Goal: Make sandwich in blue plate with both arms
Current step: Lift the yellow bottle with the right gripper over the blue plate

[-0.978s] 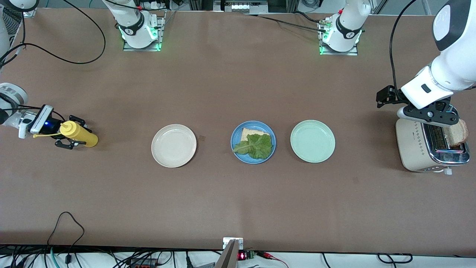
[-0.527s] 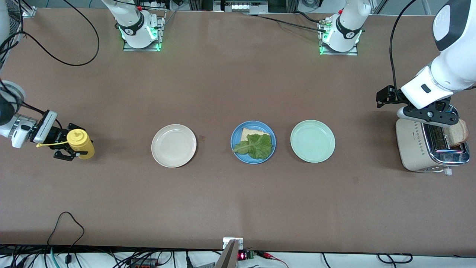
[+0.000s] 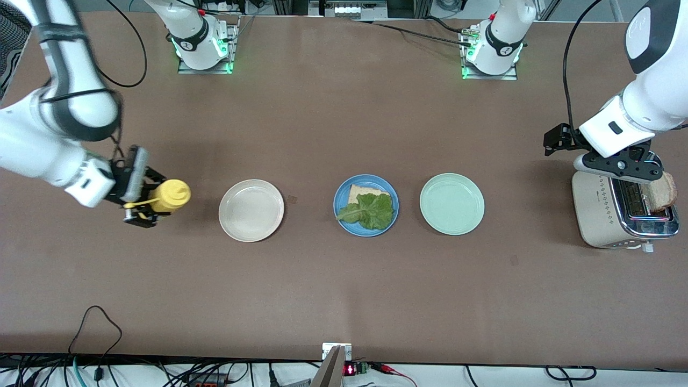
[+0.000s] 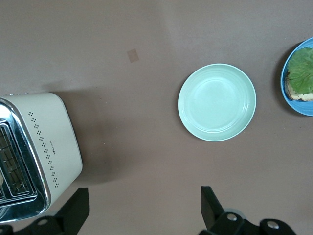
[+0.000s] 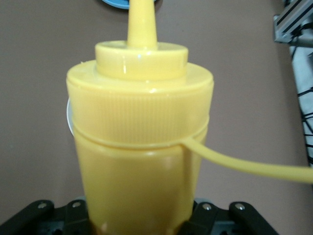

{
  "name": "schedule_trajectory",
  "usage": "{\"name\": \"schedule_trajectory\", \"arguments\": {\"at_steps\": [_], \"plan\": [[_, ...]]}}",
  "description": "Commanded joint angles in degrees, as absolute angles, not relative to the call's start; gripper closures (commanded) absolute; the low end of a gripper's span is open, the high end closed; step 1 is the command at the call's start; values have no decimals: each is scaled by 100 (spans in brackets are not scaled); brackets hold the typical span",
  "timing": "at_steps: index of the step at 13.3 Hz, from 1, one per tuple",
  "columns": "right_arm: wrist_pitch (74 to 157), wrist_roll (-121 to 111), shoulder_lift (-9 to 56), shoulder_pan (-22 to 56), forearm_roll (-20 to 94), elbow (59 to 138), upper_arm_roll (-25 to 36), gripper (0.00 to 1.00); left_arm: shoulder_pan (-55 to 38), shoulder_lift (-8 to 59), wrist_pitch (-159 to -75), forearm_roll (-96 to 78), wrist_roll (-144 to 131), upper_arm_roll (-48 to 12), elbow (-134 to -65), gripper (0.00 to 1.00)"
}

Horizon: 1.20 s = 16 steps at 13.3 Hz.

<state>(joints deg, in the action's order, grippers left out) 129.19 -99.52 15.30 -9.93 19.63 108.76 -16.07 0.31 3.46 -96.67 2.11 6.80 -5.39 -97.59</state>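
The blue plate (image 3: 340, 204) sits mid-table and holds one bread slice (image 3: 365, 191) with a green lettuce leaf (image 3: 370, 210) on top. It also shows in the left wrist view (image 4: 293, 105). A second bread slice (image 3: 662, 192) stands in the toaster (image 3: 596, 209) at the left arm's end. My left gripper (image 3: 623, 165) hovers over the toaster, open and empty (image 4: 144, 215). My right gripper (image 3: 144, 201) is shut on a yellow squeeze bottle (image 3: 169, 195), held in the air beside the cream plate. The bottle (image 5: 139, 142) fills the right wrist view.
A cream-white plate (image 3: 251, 210) lies beside the blue plate toward the right arm's end. A mint-green plate (image 3: 451, 203) lies toward the left arm's end, also in the left wrist view (image 4: 217, 102). Cables hang at the table's near edge.
My right arm has swung the yellow bottle from the table's end toward the cream plate. The left arm has not moved.
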Motion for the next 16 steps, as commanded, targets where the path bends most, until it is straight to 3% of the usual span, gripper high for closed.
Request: {"name": "schedule_trajectory", "arguments": {"at_steps": [1,4,10,13,16], "plan": [[13052,-8031,1345,-232,743,10995,-1556,100,0,422,-9589,220,606,-536,-9598,0],[13052,-6210,1415,621,-339,10951,-1556,100,0,422,-9580,220,606,-536,-9598,0],[12842,-3475,2318,2212,-2073,10364,-1311,100,0,422,-9580,220,606,-536,-9598,0],[11737,-3016,3309,3704,-2127,9014,-197,100,0,422,-9580,220,606,-536,-9606,0],[11478,-2602,4094,4104,-2101,8105,35,100,0,422,-9580,211,606,-536,-9606,0]]}}
